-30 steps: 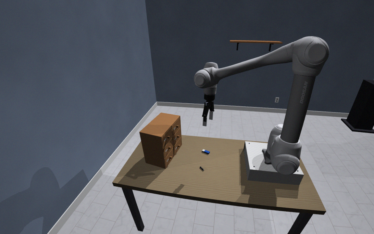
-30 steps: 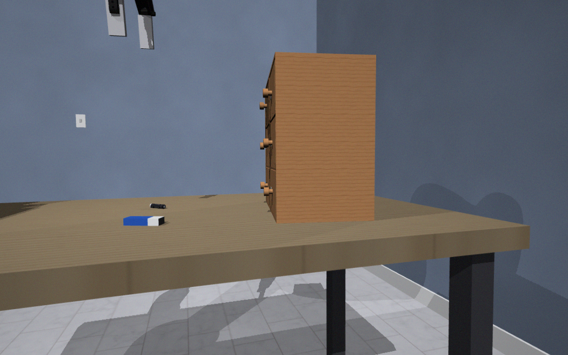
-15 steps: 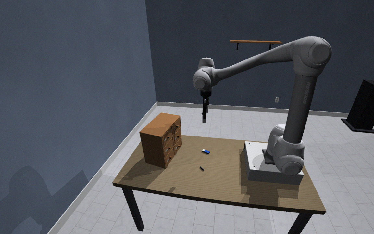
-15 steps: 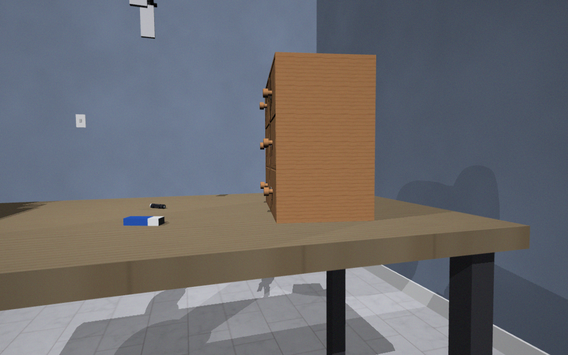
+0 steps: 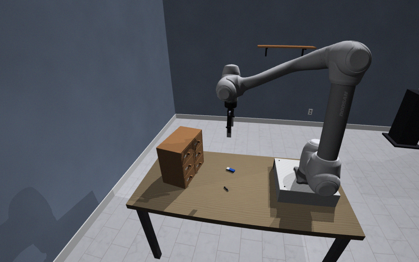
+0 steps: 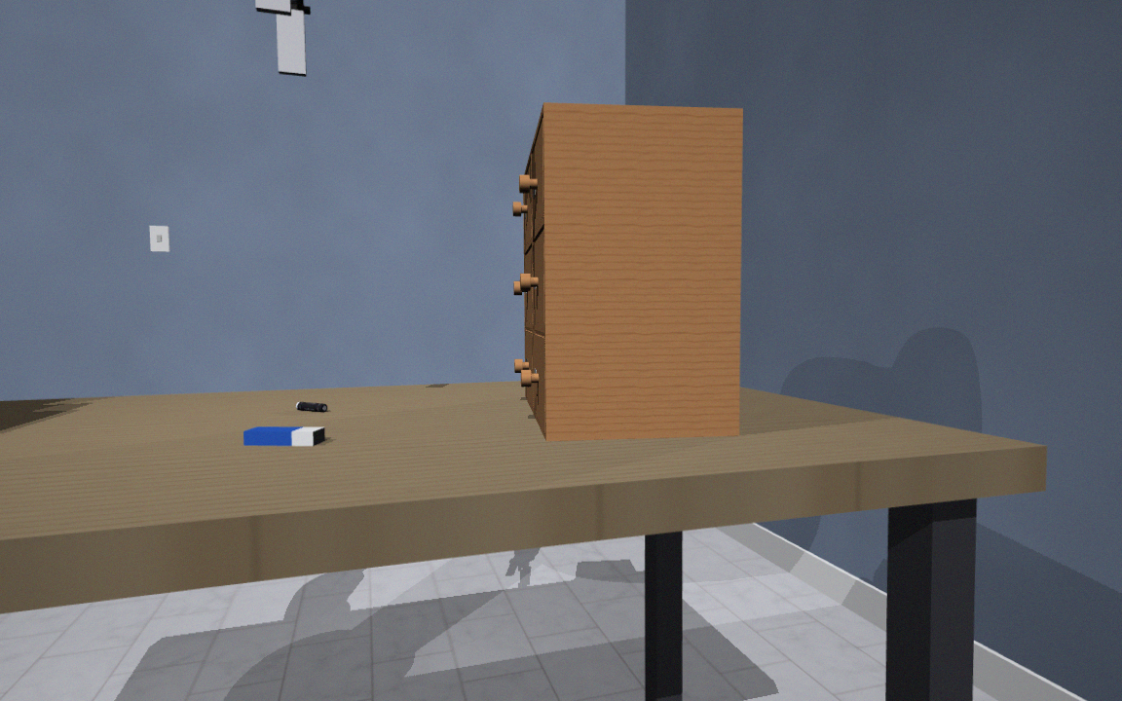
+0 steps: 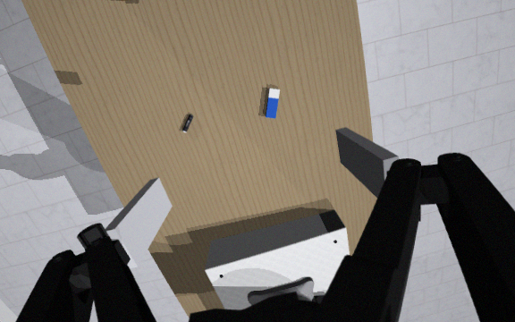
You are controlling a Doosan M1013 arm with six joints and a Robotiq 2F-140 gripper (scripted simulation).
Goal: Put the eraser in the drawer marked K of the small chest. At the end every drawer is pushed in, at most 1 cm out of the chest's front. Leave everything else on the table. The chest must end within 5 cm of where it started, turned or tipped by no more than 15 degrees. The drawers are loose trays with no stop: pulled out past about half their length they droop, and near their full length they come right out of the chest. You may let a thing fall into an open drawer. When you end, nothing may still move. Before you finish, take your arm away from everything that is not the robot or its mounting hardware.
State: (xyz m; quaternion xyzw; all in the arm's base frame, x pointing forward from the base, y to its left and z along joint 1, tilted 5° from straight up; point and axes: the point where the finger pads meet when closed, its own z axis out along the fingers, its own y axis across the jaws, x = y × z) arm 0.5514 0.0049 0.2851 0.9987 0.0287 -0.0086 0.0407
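Note:
The blue and white eraser (image 5: pixel 230 169) lies flat on the wooden table, to the right of the small wooden chest (image 5: pixel 180 156). It also shows in the exterior view (image 6: pixel 283 435) and in the wrist view (image 7: pixel 272 102). The chest (image 6: pixel 639 270) stands at the table's left end; its drawers with round knobs look pushed in, and the letters are too small to read. My gripper (image 5: pixel 228 130) hangs high above the table's far edge, open and empty, well above the eraser. In the wrist view the fingers stand wide apart.
A small black cylinder (image 5: pixel 226 189) lies on the table nearer the front than the eraser, also seen in the wrist view (image 7: pixel 187 122). The arm's white base block (image 5: pixel 302 185) fills the table's right end. A shelf (image 5: pixel 286 47) hangs on the back wall.

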